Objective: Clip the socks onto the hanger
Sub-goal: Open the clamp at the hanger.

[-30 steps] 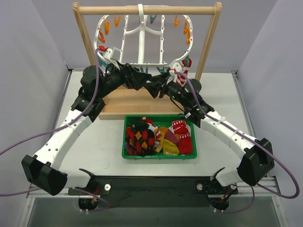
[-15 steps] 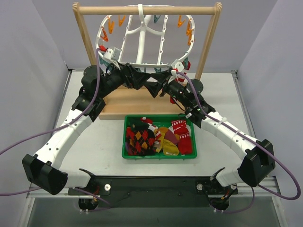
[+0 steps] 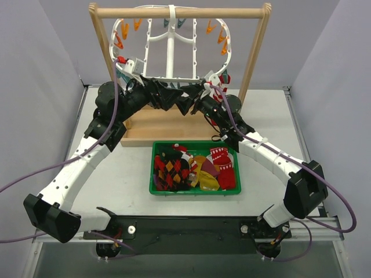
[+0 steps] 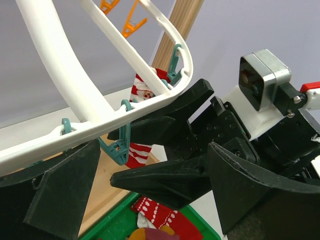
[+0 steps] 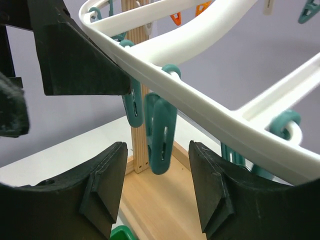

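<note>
Grey walls close off a pale table (image 3: 116,174), and at the upper centre of the overhead view a wooden rack (image 3: 179,11) carries the white hanger (image 3: 171,58). We see both arms reaching up to meet under its near rim. The left gripper (image 3: 168,95) stands spread as wide as it goes, holding nothing, with the rim running just above its fingers; we cannot tell whether they touch. The right gripper (image 3: 194,103) is spread too and empty.

In the right wrist view a teal clip (image 5: 160,135) hangs from the rim with its long axis straight down, in the middle of the frame. It sits above and between that gripper's two fingers, clear of both. We judge the right arm the nearer one to this clip.

One striped sock (image 3: 223,78) is already clipped at the right end of the hanger. The other socks (image 3: 191,168) lie in the green bin (image 3: 194,191) at lower centre, well apart from both grippers.
</note>
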